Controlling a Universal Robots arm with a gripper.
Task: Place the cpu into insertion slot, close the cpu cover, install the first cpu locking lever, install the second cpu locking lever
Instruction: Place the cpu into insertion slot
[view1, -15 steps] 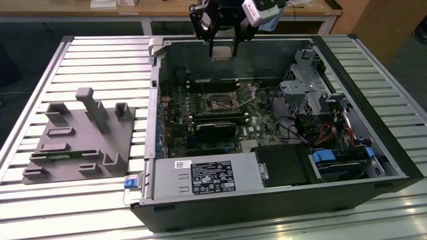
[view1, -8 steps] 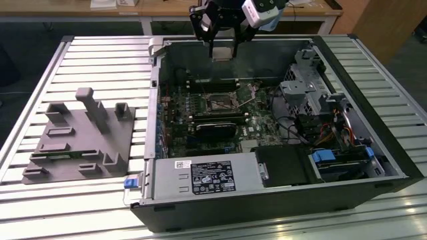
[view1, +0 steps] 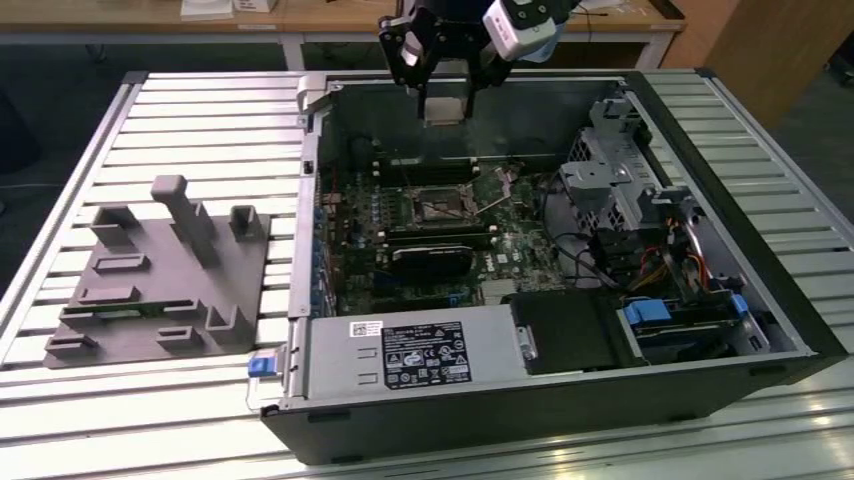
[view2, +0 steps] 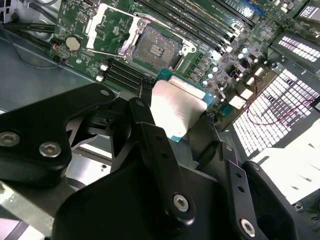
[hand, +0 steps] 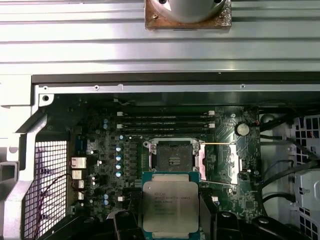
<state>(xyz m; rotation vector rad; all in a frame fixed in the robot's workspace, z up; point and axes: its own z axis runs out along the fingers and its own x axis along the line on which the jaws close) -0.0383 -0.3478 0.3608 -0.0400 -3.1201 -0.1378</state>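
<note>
Light fell evenly from above. In the exterior view the ribbed silvery metal table (view1: 160, 120) shone, with white glare on its near slats, while the inside of the open black computer case (view1: 534, 425) lay dim. In the second wrist view the flat silvery-grey square cpu (view2: 175, 107) glared pale and the perforated grey metal panel (view2: 270, 120) burned out to white. In the first wrist view the green circuit board (hand: 225, 150) sat in soft shade.

The cpu (hand: 169, 204) is showing a brushed, silvery metal top, dully reflecting, over a green board edge. The fingers (view2: 150, 145) are looking matt black, probably coated metal. The cpu cover (view2: 93, 25) is gleaming as thin bare metal. The bench (view1: 200, 130) is shining as ribbed aluminium, and the grey fixture block (view1: 147, 285) is looking like matt plastic.
</note>
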